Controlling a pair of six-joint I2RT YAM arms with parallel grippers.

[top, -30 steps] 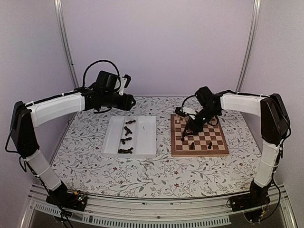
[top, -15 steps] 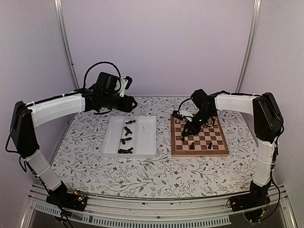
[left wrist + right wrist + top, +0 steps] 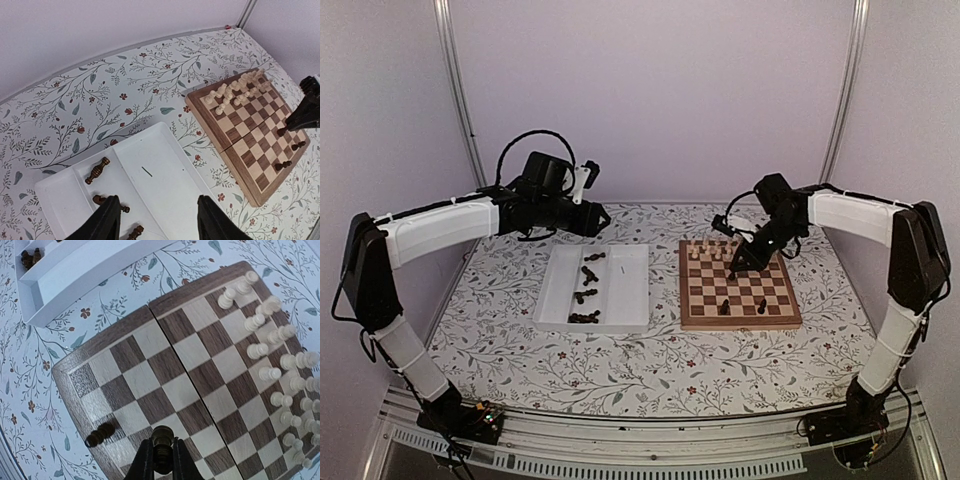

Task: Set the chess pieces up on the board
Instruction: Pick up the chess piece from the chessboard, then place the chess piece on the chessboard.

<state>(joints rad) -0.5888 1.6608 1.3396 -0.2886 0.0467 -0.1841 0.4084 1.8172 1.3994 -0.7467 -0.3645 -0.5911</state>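
While right jaws clench a chess piece (image 3: 163,436), base hidden, left jaws spread empty.

Place: robot lab test cell
Walls: plain pale panels (image 3: 650,90) on three sides
Frame: aluminium posts (image 3: 458,90) in the back corners
Table: floral-printed cloth (image 3: 620,370)
Mounting: metal rail (image 3: 640,438) at the near edge, carrying the arm bases (image 3: 460,420)

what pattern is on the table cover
Table cover: leafy vines with small red flowers; left wrist view.

White arm shells (image 3: 435,228), black joints (image 3: 365,272), cables (image 3: 532,130)
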